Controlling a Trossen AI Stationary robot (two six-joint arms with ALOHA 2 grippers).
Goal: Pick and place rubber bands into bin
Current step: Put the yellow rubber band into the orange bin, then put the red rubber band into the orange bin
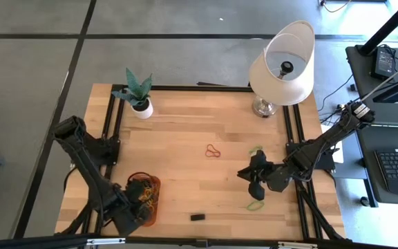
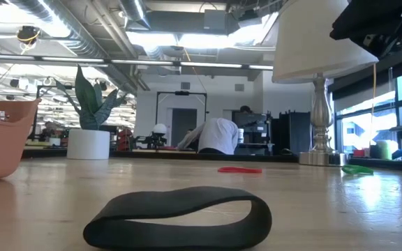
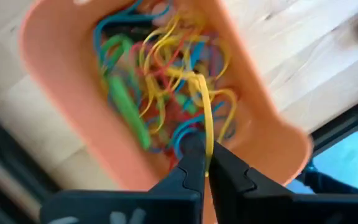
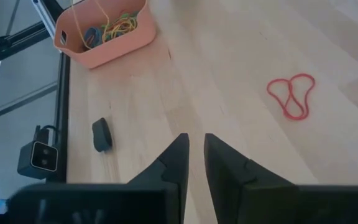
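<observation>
Bin (image 3: 55, 93) sits near the surface's front-left corner, full of rubber bands (image 3: 166, 81); left claw (image 3: 205, 163) above it pinches a yellow band (image 3: 206, 124). Right claw (image 4: 196, 152), narrowly parted and empty, hovers near a red band (image 4: 291, 94).

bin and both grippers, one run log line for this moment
left gripper shut on yellow rubber band over bin | right gripper empty above table | red band loose on table

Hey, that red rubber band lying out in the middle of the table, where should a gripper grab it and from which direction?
Come straight down from above. The red rubber band lies flat on the wooden table, twisted into a figure eight, so pinch it at the narrow crossing, where the strands run close together. Nothing lies near it.
</observation>
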